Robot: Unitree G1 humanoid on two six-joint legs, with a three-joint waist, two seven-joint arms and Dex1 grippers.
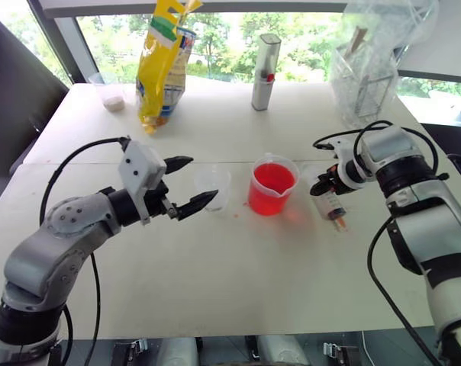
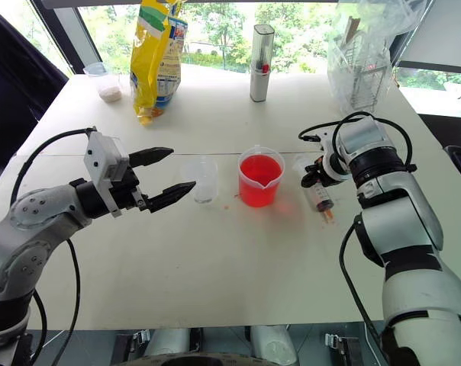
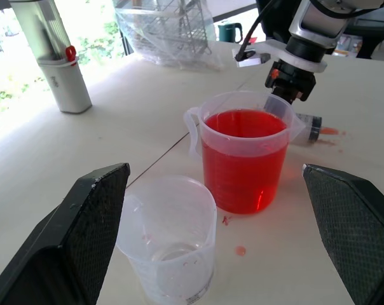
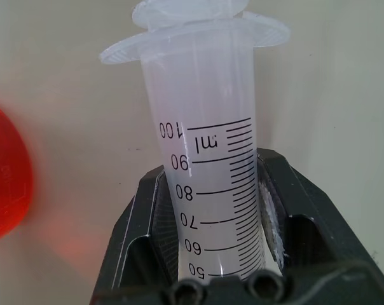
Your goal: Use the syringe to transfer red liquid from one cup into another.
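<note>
The beaker (image 1: 272,187) stands near the middle of the table (image 1: 215,274); the small cup (image 1: 213,188) stands just to its left; the syringe (image 1: 331,204) is held in my right gripper, to the beaker's right; behind them, by the far edge, stand a canister (image 1: 265,72), a bag (image 1: 163,65) left of it, and a wire rack (image 1: 365,80) to the right.
</note>
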